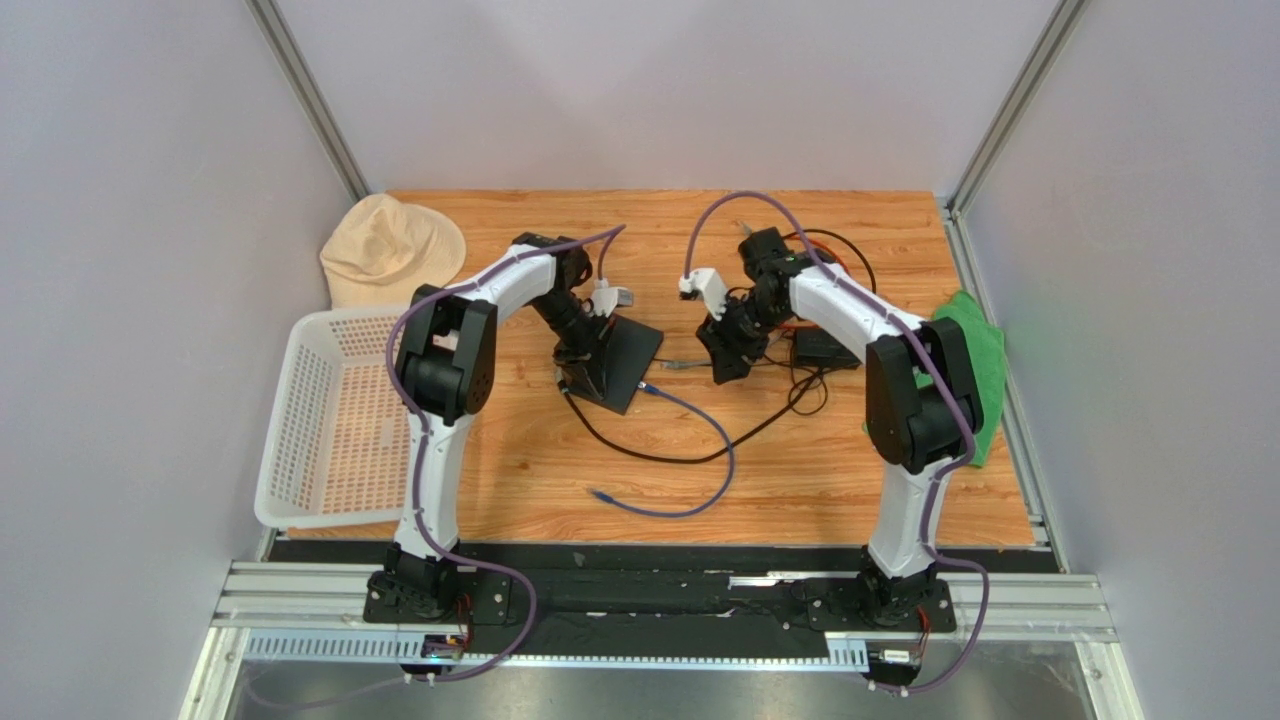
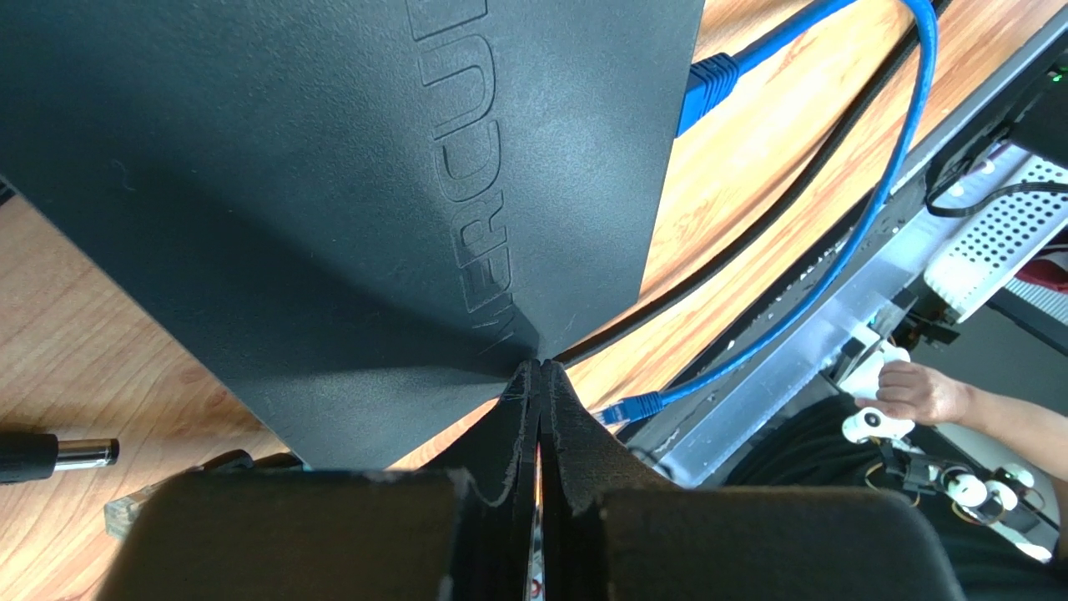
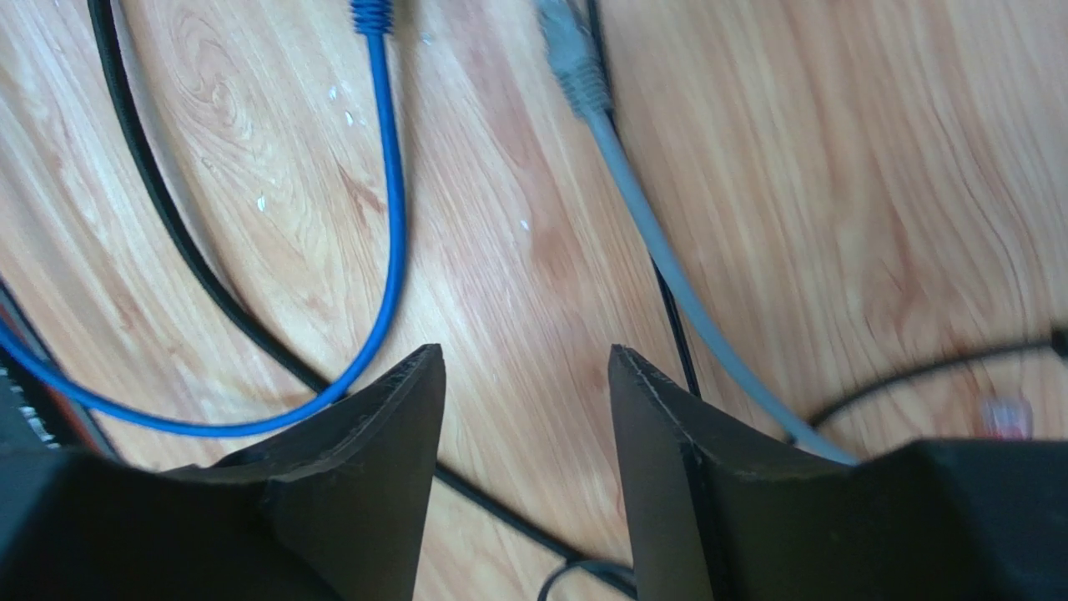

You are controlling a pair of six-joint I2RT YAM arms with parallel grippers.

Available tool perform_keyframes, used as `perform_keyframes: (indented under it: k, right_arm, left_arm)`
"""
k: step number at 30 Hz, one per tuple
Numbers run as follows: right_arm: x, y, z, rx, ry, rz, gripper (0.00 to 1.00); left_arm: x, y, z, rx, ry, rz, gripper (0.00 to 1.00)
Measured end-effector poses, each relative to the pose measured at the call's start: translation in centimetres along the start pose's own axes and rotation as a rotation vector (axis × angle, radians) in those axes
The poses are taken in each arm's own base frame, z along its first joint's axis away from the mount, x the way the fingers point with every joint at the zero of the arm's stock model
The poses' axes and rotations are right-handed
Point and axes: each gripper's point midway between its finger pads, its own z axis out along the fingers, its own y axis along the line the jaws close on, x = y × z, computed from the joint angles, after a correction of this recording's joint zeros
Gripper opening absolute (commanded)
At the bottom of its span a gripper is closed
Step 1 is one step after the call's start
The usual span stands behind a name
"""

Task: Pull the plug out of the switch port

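Wooden tabletop (image 3: pixel 815 188) bears the plug (image 3: pixel 370 13) ahead of parted right jaws.

Blue plug (image 2: pixel 706 90) abuts the flat black switch (image 2: pixel 314 188) edge.

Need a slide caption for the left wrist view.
Left gripper shut at the switch corner; blue plug seated in its edge.

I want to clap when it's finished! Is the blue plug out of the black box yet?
Not yet, it seems. Done: the left fingers are shut, tips at a corner of the black box. In hand: nothing; the right fingers are open and empty, above the blue cable and a grey cable. Left: the blue plug sits against the box's edge, apparently plugged in, so it needs gripping and pulling out.
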Motion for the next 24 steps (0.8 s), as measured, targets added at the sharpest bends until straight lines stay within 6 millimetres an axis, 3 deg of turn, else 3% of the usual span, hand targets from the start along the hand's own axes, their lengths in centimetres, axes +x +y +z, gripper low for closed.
perform_keyframes:
  k: [3, 10, 13, 24]
  right_arm:
    - [-0.3, 0.5, 1.5, -0.002, 0.007, -0.098, 0.48]
    - [-2.0, -3.0, 1.8, 0.079, -0.013, -0.177, 0.47]
    - [-1.8, -4.0, 2.1, 0.089, 0.003, -0.197, 0.47]
    - [-0.6, -3.9, 2.5, 0.057, 0.063, -0.256, 0.44]
  left_arm:
    - [0.0, 0.0, 0.0, 0.004, 0.000, 0.000, 0.02]
    - [0.0, -0.1, 0.1, 0.005, 0.000, 0.001, 0.02]
    - [0.0, -0.1, 0.1, 0.005, 0.001, 0.003, 0.02]
    - [0.0, -0.3, 0.2, 0.007, 0.006, 0.004, 0.01]
